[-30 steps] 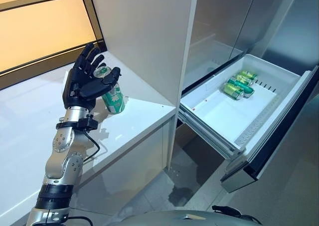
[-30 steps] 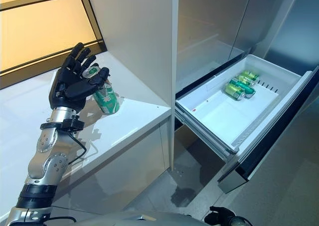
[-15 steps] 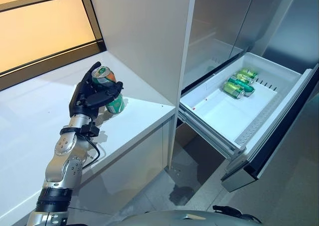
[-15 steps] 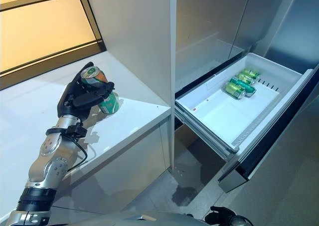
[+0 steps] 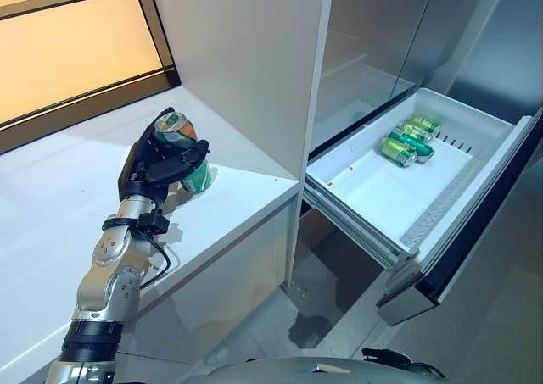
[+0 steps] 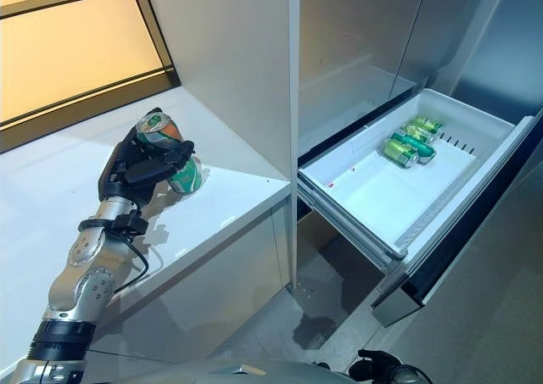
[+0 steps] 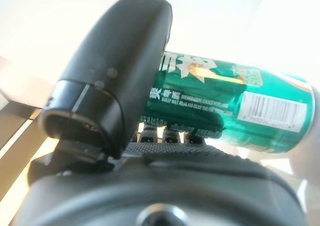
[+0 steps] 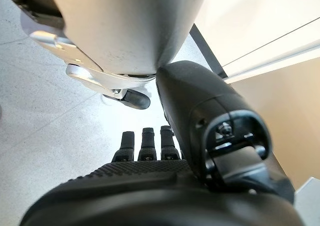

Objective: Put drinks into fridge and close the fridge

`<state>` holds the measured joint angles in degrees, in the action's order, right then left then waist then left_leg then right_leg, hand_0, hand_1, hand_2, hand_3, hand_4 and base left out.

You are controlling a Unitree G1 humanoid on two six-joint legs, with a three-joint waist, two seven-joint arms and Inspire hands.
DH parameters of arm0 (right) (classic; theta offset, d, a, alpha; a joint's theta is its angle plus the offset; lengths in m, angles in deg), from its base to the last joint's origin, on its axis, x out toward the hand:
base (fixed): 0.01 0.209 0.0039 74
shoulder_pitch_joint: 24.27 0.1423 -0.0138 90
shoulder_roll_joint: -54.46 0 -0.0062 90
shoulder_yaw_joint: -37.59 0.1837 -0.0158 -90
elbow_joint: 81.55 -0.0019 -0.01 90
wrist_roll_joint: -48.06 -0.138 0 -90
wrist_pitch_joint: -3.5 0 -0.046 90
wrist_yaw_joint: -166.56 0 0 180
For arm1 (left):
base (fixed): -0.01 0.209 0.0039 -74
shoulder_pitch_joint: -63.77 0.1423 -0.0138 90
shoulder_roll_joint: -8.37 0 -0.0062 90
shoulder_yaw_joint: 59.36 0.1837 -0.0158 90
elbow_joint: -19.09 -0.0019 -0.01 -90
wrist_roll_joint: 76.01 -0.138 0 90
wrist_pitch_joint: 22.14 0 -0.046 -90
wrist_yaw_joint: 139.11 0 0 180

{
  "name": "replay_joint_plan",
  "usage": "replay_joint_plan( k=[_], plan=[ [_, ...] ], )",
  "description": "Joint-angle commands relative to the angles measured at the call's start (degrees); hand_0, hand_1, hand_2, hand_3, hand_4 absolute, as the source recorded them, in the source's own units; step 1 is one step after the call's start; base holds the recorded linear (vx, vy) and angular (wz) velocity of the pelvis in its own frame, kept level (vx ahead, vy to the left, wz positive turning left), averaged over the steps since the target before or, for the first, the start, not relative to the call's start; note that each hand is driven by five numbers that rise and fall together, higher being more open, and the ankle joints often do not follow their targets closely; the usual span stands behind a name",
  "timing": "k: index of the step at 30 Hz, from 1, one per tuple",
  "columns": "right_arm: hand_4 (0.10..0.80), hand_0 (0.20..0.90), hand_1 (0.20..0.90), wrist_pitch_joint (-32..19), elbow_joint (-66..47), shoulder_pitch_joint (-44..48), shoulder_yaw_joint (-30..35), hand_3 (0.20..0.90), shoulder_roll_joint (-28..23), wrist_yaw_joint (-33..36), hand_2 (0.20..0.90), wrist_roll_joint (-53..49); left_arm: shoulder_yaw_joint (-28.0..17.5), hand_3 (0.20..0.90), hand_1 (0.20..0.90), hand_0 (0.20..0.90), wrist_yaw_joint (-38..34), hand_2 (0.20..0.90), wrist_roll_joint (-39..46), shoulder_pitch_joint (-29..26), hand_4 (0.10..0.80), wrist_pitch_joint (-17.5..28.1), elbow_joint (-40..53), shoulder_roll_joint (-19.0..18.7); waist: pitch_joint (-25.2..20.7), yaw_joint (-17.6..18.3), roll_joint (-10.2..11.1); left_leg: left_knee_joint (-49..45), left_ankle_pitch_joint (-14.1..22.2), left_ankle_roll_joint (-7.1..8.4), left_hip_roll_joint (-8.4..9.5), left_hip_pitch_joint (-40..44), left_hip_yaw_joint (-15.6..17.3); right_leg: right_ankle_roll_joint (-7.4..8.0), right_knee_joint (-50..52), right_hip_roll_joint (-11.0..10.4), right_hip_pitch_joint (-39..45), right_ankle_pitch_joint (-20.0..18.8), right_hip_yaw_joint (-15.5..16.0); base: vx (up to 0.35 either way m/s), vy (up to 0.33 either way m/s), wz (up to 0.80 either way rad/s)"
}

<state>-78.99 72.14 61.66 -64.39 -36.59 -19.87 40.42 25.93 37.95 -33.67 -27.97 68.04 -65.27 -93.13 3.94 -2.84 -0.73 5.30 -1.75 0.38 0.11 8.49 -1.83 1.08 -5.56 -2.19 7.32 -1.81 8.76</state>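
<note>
White and smooth, the long white countertop fills the left side of the left eye view, with a tall white cabinet panel standing at its right end. Left of that panel, the robot's left hand has its dark fingers and thumb curled round a green metal drink can. The can leans over a little, its shiny top showing above the fingers, and its bottom is right at the countertop. Right of the white panel, the fridge's white pull-out drawer is wide open. Four more green cans lie on their sides together at the far end of the drawer, and the near part of the drawer is bare white. The right eye view shows the same things: the hand wrapped round the can left of the panel, and the open drawer to the right of it. In the left wrist view the big dark thumb presses on the side of the green can, and the fingers hold it from the other side. In the right wrist view the right hand is down by the grey speckled floor, fingers straight, holding nothing.
</note>
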Motion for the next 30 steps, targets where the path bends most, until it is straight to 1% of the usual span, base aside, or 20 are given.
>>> replay_joint_plan(
  k=[1,7,9,15,19,25,30],
  plan=[
    [0.8,0.9,0.9,-0.2,-0.4,1.1,-1.4,0.9,1.3,-1.6,0.9,0.8,-3.6,0.2,0.3,0.3,0.8,0.3,0.6,-5.7,0.1,9.4,3.9,-1.2,-0.9,0.2,1.0,-0.3,5.1,0.39,1.17,-0.7,-0.6,4.23,0.6,-1.4,1.1,2.9,0.0,0.0,0.0,0.0],
    [0.8,0.9,0.9,-0.8,0.0,0.8,-1.5,0.9,1.4,-1.9,0.9,1.1,-3.6,0.2,0.3,0.3,1.6,0.3,1.0,-5.9,0.1,11.2,4.0,-0.3,-1.0,0.3,1.1,-0.3,5.3,0.39,1.16,-0.5,-0.6,4.18,0.6,-1.3,1.2,3.0,-0.1,0.0,0.0,0.0],
    [0.8,0.9,0.9,-0.7,-0.2,0.7,-1.5,0.9,1.5,-1.9,0.9,1.2,-3.5,0.2,0.3,0.3,1.6,0.3,1.1,-5.9,0.1,12.4,3.8,-0.1,-1.0,0.4,1.2,-0.3,5.3,0.38,1.15,-0.4,-0.6,4.2,0.6,-1.3,1.3,3.0,-0.1,0.0,0.0,0.0],
    [0.8,0.9,0.9,-0.8,-0.2,0.6,-1.4,0.9,1.5,-2.1,0.9,1.4,-3.4,0.2,0.3,0.3,2.6,0.3,1.0,-6.0,0.1,12.7,4.2,0.3,-1.1,0.4,1.3,-0.3,5.4,0.42,1.14,-0.4,-0.6,4.15,0.6,-1.3,1.4,3.0,-0.1,0.0,0.0,0.0],
    [0.8,0.9,0.9,-0.9,-0.5,0.6,-1.5,0.9,1.2,-2.1,0.9,1.8,-3.2,0.2,0.3,0.3,3.0,0.3,1.1,-6.2,0.1,13.8,4.2,0.1,-1.0,0.5,1.3,-0.3,5.4,0.43,1.1,-0.3,-0.6,4.12,0.6,-1.3,1.4,3.0,-0.1,0.0,0.0,0.0],
    [0.8,0.9,0.9,-2.8,-1.4,0.9,-3.7,0.9,0.5,-3.7,0.9,8.1,-2.8,0.2,0.3,0.3,3.2,0.3,1.3,-7.1,0.1,14.8,5.2,-0.5,-1.2,0.4,1.2,-0.3,5.4,0.51,1.11,-0.3,-0.8,4.14,0.6,-1.3,1.5,3.0,0.0,0.0,0.0,0.0],
    [0.8,0.9,0.9,-4.1,-7.2,1.8,-8.1,0.9,-0.5,-6.1,0.9,13.7,-1.3,0.2,0.3,0.3,4.0,0.3,1.2,-7.7,0.1,13.9,6.1,-0.7,-1.2,0.2,1.3,-0.3,5.2,0.6,1.14,-0.4,-1.2,4.12,0.6,-1.4,1.5,3.0,0.2,0.0,0.0,0.0]
  ],
)
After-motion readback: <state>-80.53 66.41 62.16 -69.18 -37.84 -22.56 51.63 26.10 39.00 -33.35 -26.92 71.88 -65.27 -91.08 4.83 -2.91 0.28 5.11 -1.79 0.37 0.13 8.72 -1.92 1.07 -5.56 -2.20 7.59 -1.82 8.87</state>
